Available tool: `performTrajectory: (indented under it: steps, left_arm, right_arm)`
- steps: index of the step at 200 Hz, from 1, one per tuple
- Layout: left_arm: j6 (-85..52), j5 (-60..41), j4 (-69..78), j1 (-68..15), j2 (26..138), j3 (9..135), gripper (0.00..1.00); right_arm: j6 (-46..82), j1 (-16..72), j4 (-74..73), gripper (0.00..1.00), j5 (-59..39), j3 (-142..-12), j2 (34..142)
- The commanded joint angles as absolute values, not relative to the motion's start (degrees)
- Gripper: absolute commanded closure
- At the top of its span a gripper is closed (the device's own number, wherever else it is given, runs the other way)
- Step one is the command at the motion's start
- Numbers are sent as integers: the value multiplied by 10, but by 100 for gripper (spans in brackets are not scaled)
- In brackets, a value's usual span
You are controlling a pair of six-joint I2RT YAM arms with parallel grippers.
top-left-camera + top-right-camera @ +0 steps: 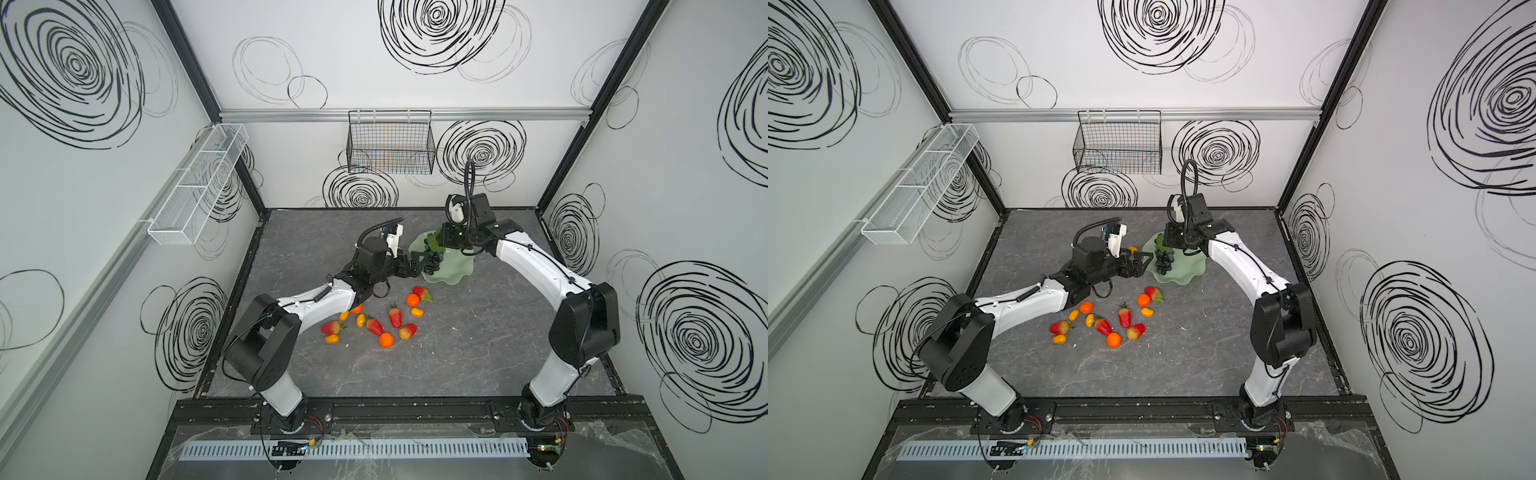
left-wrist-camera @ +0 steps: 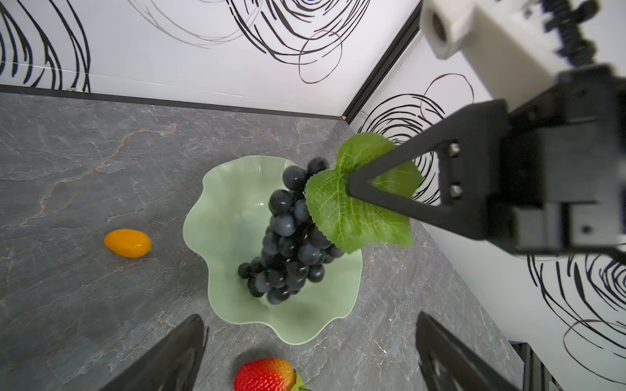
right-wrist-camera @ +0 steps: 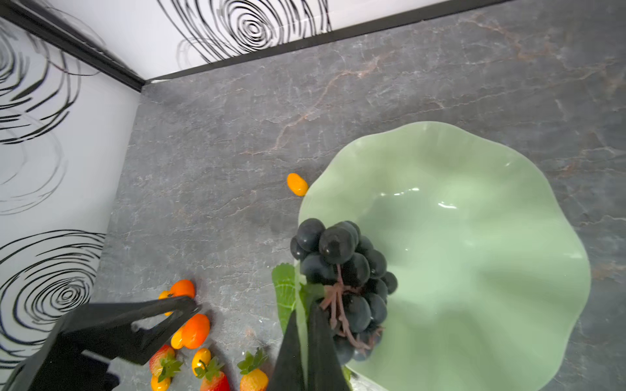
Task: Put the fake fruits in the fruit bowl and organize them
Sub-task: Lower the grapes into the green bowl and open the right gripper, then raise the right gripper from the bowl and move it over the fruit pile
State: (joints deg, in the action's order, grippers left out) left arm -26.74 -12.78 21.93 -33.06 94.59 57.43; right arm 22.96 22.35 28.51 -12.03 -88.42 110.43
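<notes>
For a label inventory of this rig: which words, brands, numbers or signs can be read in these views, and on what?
No text can be read in any view.
On the walls: only black scribbled spirals, no letters.
On the fruit bowl, the grape bunch and the strawberry: no marks.
On the circuit board at the front edge: any print is too small to read.

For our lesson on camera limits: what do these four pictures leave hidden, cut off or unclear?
- Left wrist view: strawberry cut off by the bottom edge.
- In a top view: kumquat mostly hidden behind the left gripper.
- In a top view: tangerine partly hidden under the left arm.
- Right wrist view: how the right gripper holds the grape bunch, leaf or stem: covered by its fingers.
- Whether it touches the fruit bowl: unclear everywhere.
</notes>
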Motion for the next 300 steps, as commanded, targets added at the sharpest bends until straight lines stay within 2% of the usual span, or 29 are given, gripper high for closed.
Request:
performTrajectory:
  steps: [1,134,177,253,300]
  left_arm:
    - [-257,-125,217,-332,961,591,1]
    - [-246,-123,177,-353,985,620,1]
    - [-246,-112,158,-358,986,627,0]
    - [-259,-23,93,-368,934,623,1]
    - [-281,55,23,-370,874,605,1]
  right_arm:
    - [235,206,302,100,-118,-922,1144]
    - [253,138,315,100,-38,-859,1145]
    - [255,124,307,100,-47,-836,1139]
    - [248,125,296,69,-47,-819,1079]
    - [233,155,292,62,2,-780,1016]
